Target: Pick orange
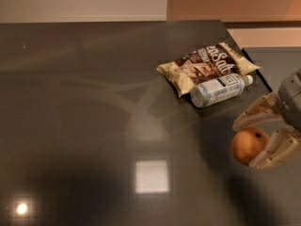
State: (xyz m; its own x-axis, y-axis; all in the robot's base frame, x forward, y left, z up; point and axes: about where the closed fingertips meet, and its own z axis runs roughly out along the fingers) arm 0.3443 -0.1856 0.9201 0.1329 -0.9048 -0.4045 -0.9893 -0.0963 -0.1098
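Note:
The orange (249, 146) is a small round fruit with a dark stem dot, at the right side of the dark tabletop (94, 102). My gripper (245, 145) reaches in from the right edge. Its two pale fingers (277, 149) are closed around the orange, one above it and one below. The orange appears held slightly above the table, with a dark shadow beneath it.
A brown and cream snack bag (207, 65) lies at the back right of the table. A clear water bottle (218, 89) with a mostly white label lies on its side against the bag, just above the gripper. The table's right edge runs close behind them.

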